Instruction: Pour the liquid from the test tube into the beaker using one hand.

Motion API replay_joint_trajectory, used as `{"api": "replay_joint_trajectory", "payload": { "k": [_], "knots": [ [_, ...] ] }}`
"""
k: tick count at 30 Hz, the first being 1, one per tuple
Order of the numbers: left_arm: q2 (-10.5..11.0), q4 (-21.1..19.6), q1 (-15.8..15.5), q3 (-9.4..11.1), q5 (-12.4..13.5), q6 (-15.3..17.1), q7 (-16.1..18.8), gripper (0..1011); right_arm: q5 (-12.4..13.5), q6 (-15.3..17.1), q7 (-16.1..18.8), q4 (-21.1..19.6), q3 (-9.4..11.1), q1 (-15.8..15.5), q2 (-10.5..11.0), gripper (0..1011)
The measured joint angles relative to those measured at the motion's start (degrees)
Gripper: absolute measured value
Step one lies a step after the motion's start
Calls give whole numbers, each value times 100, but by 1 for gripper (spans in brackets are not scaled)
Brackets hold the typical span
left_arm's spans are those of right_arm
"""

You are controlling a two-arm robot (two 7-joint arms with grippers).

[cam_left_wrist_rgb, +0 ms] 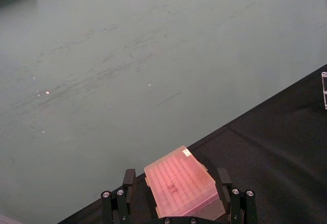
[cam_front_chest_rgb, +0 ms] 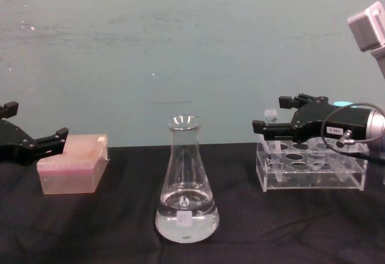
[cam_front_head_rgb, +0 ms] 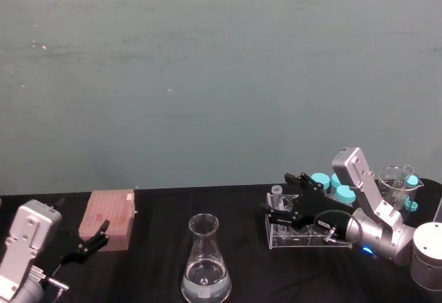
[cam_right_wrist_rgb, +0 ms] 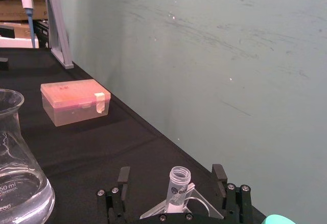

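While standing in the rack, the test tube sits between the right gripper's seemingly spread fingers.

A lab, by the look of it: a glass beaker holding clear liquid, a clear tube rack, teal-capped tubes and a pink tip box on a black-draped table.
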Motion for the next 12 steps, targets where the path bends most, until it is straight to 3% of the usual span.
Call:
{"api": "replay_joint_trajectory", "payload": {
  "k": [12],
  "knots": [
    [0,0,0,0,0,0,0,1000,0,0,0,0,0,0,0,1000]
  ]
}}
